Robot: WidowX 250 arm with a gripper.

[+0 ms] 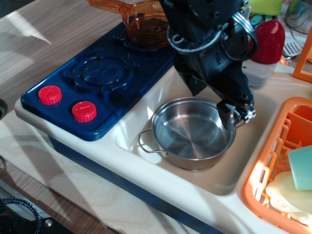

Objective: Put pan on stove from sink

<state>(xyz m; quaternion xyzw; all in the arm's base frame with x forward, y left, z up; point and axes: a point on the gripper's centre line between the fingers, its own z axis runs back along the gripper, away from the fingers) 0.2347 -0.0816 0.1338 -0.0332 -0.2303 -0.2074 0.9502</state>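
The shiny steel pan (187, 139) stands upright in the cream sink (141, 107), one wire loop handle toward the front left. The dark blue stove (105, 78) with two red knobs lies to the left, its front burner bare. My black gripper (212, 103) is low over the pan's far right side with its jaws open. One finger (227, 116) is at the pan's right rim, just inside it. The other finger (196, 87) is behind the far rim. It holds nothing. The arm hides the pan's right handle and most of the faucet.
A transparent orange saucepan (148, 22) sits on the stove's rear burner. An orange dish rack (265, 170) with a teal sponge (301, 168) borders the sink on the right. A red rounded object (267, 41) stands behind the sink.
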